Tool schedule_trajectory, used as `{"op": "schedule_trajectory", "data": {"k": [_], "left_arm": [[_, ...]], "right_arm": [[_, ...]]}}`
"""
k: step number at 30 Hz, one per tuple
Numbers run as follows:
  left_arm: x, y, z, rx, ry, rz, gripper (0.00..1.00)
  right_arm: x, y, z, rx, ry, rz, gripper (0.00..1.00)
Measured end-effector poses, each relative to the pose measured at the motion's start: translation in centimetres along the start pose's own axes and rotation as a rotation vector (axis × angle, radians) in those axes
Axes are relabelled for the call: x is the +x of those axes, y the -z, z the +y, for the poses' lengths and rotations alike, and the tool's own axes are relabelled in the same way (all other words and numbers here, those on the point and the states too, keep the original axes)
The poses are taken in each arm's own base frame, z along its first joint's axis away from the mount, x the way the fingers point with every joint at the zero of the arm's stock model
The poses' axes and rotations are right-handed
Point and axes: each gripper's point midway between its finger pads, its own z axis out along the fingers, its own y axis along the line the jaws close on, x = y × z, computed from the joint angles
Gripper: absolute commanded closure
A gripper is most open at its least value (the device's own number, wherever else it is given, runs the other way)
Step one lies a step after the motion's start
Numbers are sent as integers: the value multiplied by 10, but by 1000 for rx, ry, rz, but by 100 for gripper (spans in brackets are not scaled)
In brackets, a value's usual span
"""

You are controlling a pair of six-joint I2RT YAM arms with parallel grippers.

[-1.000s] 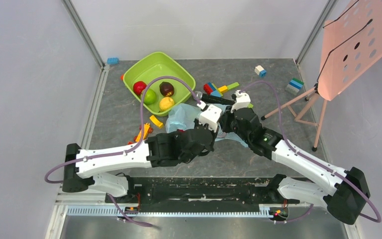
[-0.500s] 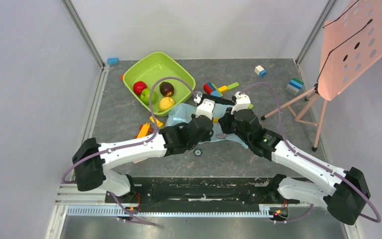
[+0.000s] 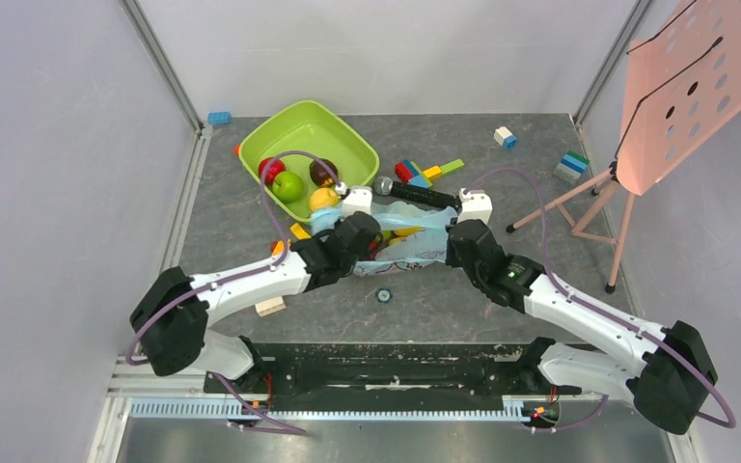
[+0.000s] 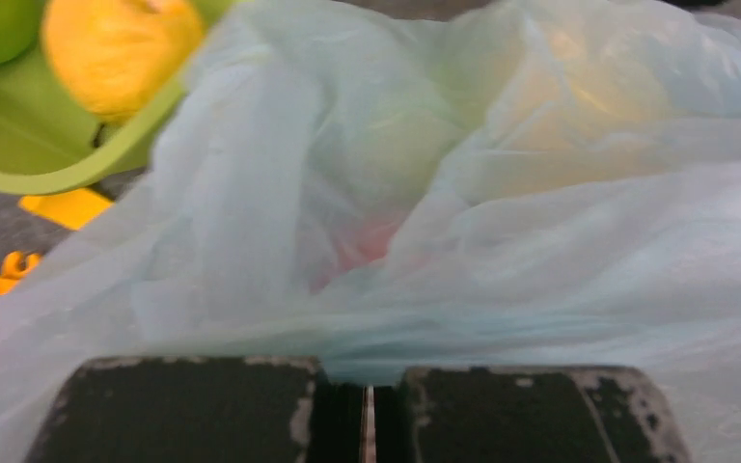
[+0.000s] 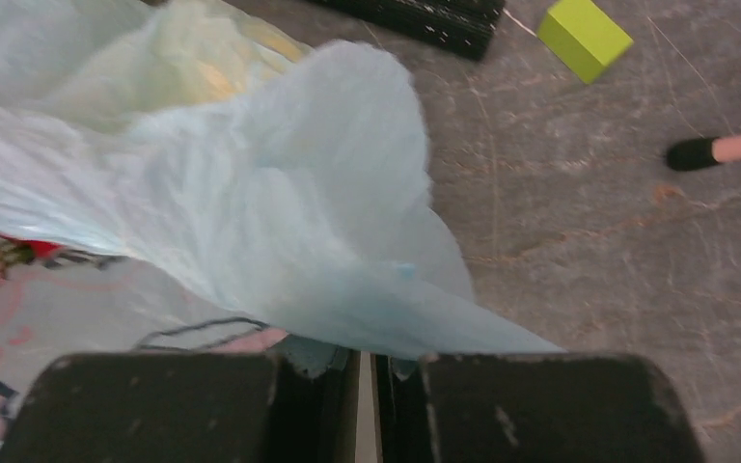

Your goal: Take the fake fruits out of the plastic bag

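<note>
The light-blue plastic bag point(image 3: 411, 243) hangs stretched between my two grippers over the table middle. My left gripper point(image 3: 368, 239) is shut on its left edge, and my right gripper point(image 3: 456, 241) is shut on its right edge. In the left wrist view the bag point(image 4: 502, 222) fills the frame, with a reddish shape point(image 4: 367, 246) and a yellowish shape point(image 4: 579, 96) showing through it. In the right wrist view the fingers pinch a bag fold point(image 5: 270, 222). Red point(image 3: 270, 169), green point(image 3: 289, 185), brown point(image 3: 323, 172) and yellow point(image 3: 324, 199) fake fruits lie in the lime-green bowl point(image 3: 301, 123).
A black microphone-like rod point(image 3: 415, 193) and coloured blocks point(image 3: 415, 172) lie just behind the bag. Orange and yellow blocks point(image 3: 299, 231) lie to its left. A small dark round piece point(image 3: 383, 294) and a wooden block point(image 3: 270, 307) lie nearer. A pink perforated stand point(image 3: 695, 87) is at the right.
Both grippers moved apart, pulling the bag taut between them. The left arm reached closer to the bowl. A small round piece now lies on the table in front of the bag.
</note>
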Motion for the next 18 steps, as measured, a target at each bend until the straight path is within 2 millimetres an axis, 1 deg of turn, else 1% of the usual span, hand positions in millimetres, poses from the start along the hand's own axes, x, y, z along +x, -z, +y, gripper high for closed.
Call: {"op": "schedule_trajectory", "data": {"k": [2, 4, 5, 7, 9, 14, 16, 18], "left_arm": [[-2, 0, 16, -29, 22, -8, 98], [-3, 1, 25, -41, 38, -17, 98], [-4, 1, 28, -45, 43, -18, 98], [-3, 2, 25, -23, 51, -22, 98], [-1, 1, 20, 6, 57, -19, 98], [1, 1, 6, 83, 69, -11, 98], [-2, 1, 1, 107, 74, -17, 95], [-3, 2, -3, 127, 74, -22, 95]], "right_arm": [[9, -1, -9, 32, 19, 16, 92], [18, -1, -15, 51, 32, 33, 91], [23, -1, -17, 53, 41, 42, 91], [27, 0, -15, 25, 58, 52, 90], [28, 2, -2, -57, 78, 58, 90], [17, 11, 47, -305, 107, 30, 90], [13, 13, 65, -370, 123, 35, 90], [5, 10, 84, -416, 133, 35, 91]]}}
